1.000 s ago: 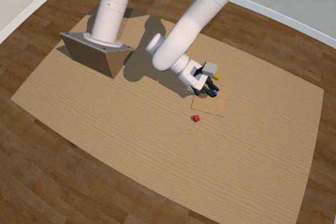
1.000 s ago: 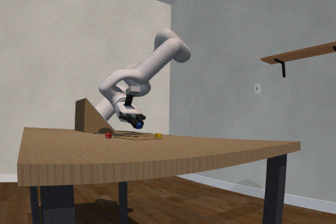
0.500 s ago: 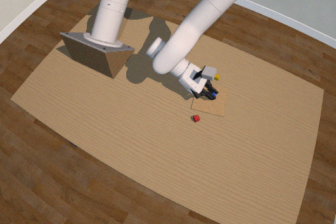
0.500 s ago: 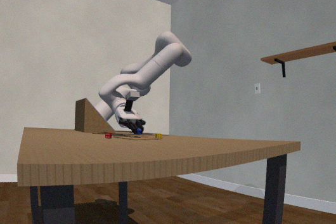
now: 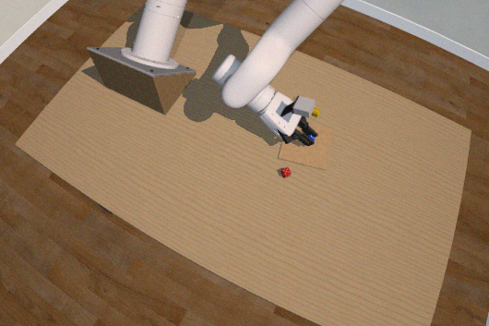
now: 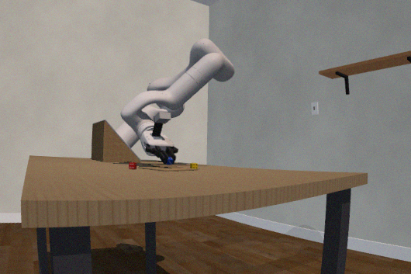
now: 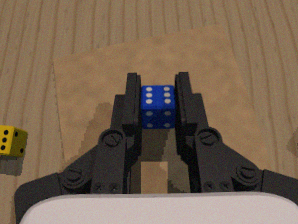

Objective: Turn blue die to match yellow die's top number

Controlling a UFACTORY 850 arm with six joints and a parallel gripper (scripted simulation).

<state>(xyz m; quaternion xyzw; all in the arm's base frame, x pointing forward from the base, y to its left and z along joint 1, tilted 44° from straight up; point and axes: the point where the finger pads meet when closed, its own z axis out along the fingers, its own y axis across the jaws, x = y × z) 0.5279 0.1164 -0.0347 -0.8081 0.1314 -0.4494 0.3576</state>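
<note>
My gripper (image 7: pixel 157 90) is shut on the blue die (image 7: pixel 157 106), held low over the tan mat. In the wrist view the die shows two faces, one with several pips. The die also shows between the fingers in the top view (image 5: pixel 312 137) and in the exterior view (image 6: pixel 170 161), at or just above the mat (image 5: pixel 305 149); I cannot tell if it touches. The yellow die (image 5: pixel 316 113) lies on the table just beyond the mat's far edge, and it is at the left in the wrist view (image 7: pixel 11 141). The red die (image 5: pixel 286 172) lies on the table in front of the mat.
The arm's wedge-shaped base (image 5: pixel 140 74) stands at the back left of the table. The arm's links reach over the table's middle towards the mat. A wall shelf (image 6: pixel 368 66) hangs far to the right, away from the table.
</note>
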